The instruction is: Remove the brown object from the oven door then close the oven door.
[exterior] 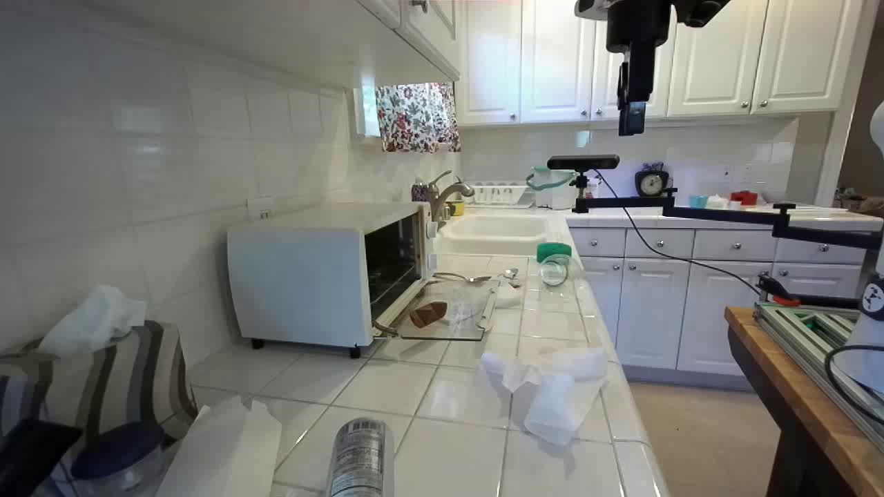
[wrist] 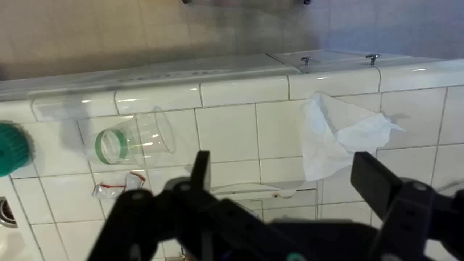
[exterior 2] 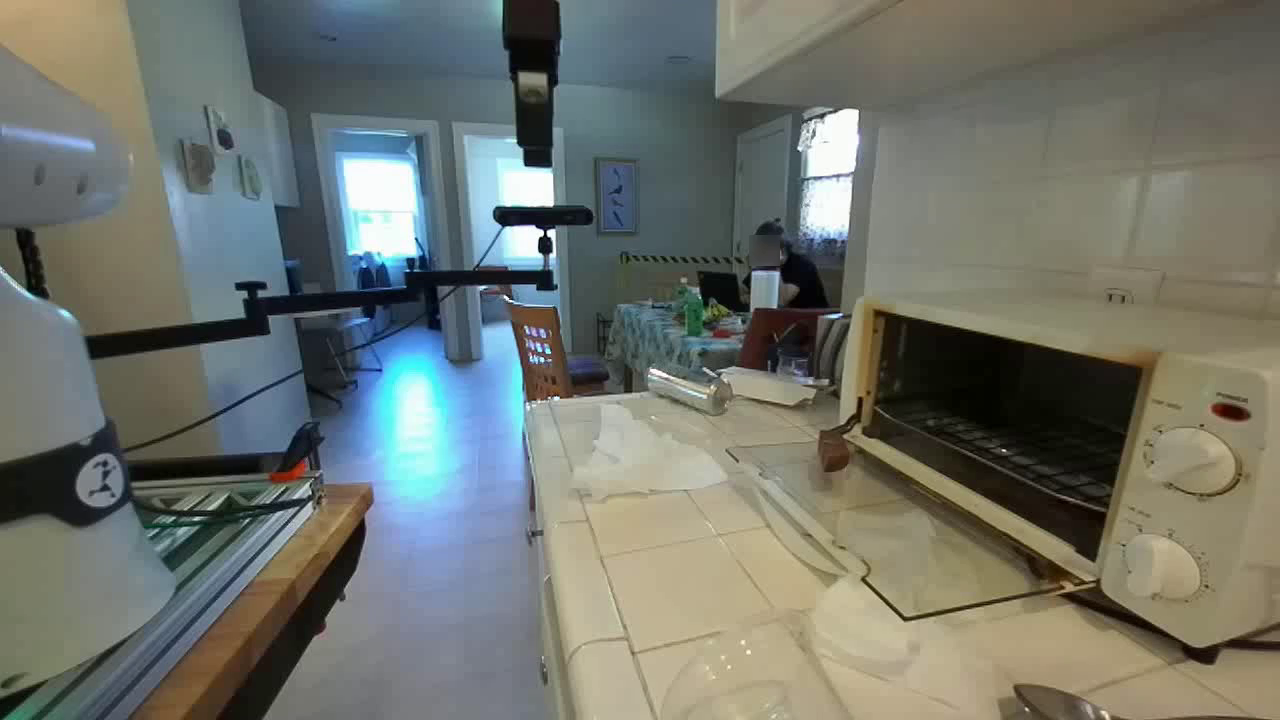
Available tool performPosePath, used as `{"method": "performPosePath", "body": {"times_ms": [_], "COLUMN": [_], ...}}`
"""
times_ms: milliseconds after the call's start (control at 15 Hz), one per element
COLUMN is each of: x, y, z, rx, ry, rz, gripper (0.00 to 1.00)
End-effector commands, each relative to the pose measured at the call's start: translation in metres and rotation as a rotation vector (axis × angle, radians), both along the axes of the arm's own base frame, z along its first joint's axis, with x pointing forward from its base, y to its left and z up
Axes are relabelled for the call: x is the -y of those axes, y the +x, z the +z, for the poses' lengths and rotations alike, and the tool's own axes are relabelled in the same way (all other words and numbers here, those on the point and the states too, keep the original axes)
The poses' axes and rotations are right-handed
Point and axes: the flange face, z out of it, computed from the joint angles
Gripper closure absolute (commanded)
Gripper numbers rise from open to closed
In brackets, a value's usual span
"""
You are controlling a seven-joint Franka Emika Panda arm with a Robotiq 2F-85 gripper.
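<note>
The dark brown object lies on the glass of the oven door, near one end of it. In another exterior view the brown object is close to the oven opening. The oven door is folded down flat over the counter, its glass see-through; the white oven stands open. My gripper is high above the counter, apart from door and object, and also shows in an exterior view. In the wrist view the gripper is open and empty; the door's handle edge shows between the fingers. The brown object is hidden there.
Crumpled white paper and a clear plastic cup lie near the counter's front edge. A shiny metal can lies beyond the paper. A camera on a black arm stands out over the floor. A sink is beyond the oven.
</note>
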Motion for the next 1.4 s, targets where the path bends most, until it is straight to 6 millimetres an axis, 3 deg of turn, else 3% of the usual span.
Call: {"method": "performPosePath", "body": {"times_ms": [0, 733, 867, 1133, 1267, 1333], "x": [0.0, 0.0, 0.02, 0.085, 0.103, 0.101], "y": [0.0, 0.0, -0.001, 0.006, 0.009, 0.007], "z": [0.001, 0.001, -0.005, -0.026, -0.041, -0.033], "rx": [-0.001, -0.001, 0.045, 0.228, 0.245, 0.221], "ry": [0.0, 0.0, -0.013, -0.041, -0.03, -0.024], "rz": [0.0, 0.0, 0.009, 0.013, -0.032, -0.039], "gripper": [0.0, 0.0, 0.0, 0.0, 0.0, 0.0]}}
